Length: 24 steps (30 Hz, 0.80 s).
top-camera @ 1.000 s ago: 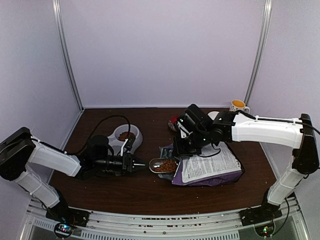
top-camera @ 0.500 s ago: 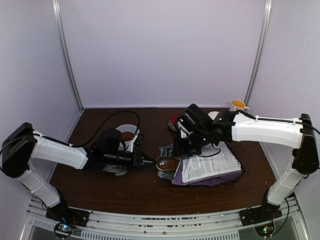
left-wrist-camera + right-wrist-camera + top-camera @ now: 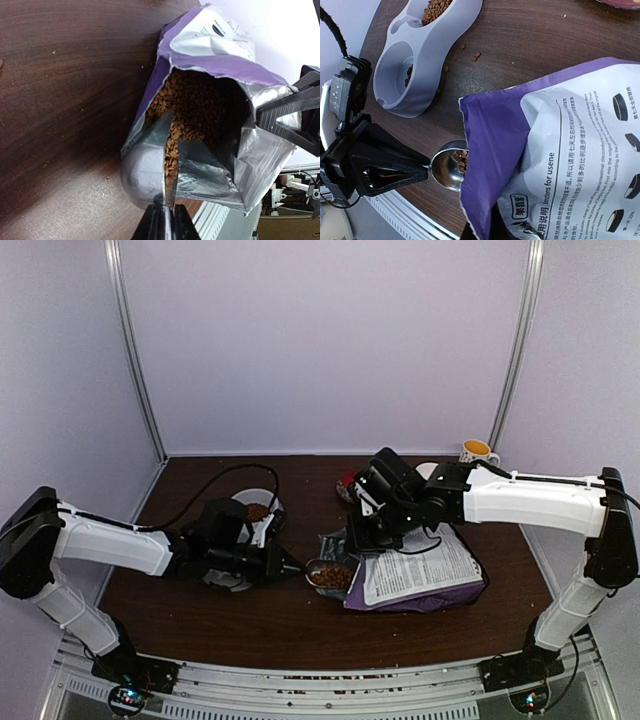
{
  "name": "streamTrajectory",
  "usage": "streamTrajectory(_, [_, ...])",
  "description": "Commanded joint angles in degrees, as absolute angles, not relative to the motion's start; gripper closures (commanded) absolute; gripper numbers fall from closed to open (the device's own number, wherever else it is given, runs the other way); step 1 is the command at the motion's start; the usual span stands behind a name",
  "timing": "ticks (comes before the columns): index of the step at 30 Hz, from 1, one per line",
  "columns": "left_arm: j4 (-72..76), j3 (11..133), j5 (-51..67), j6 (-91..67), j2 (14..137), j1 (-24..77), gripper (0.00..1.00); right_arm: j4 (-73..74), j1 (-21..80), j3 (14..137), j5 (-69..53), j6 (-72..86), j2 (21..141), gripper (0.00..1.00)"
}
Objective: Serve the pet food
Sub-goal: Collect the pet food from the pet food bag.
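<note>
Grips the thin handle of a metal scoop (image 3: pixel 145 172) tight between the left fingers (image 3: pixel 182 227), with the bowl turned on edge at the mouth of the purple bag (image 3: pixel 210 47). Finds the pet food (image 3: pixel 192 105) heaped inside the foil-lined bag, a little of it lying along the scoop. Pinches the bag's upper rim with the right fingers (image 3: pixel 287 107), clenched on the foil and holding the mouth agape. Rests the bag flat on the brown table (image 3: pixel 300 630), printed side up. Shows more kibble in a grey two-bowl feeder (image 3: pixel 420 60) behind the left arm, a few stray pellets on the wood beside it, and a mug (image 3: pixel 477 452) at the far right corner
</note>
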<state>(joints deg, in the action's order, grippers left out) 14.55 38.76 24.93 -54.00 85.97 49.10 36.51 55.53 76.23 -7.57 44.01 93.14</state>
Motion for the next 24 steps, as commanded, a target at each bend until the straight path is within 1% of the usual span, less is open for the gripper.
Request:
streamTrajectory(1, [12.68,41.04,22.25,-51.62,84.54,49.65,1.0,37.36,54.68,76.03,-5.65,44.97,92.52,1.0])
streamTrajectory(4, [13.86,40.83,23.26,-51.53,84.55,49.66,1.0,37.27,54.68,75.94,-5.64,45.15,92.37,1.0])
streamTrajectory(14, [27.26,35.95,29.37,-56.37,85.13,49.53,1.0,37.33,54.68,75.94,-5.63,45.18,92.18,1.0])
streamTrajectory(18, [29.74,34.49,30.02,-58.0,85.07,48.99,1.0,37.29,54.68,75.94,-5.71,45.19,92.13,1.0])
streamTrajectory(24, [39.03,31.27,32.92,-62.73,85.05,47.27,1.0,37.27,54.71,75.94,-5.71,45.35,91.89,1.0])
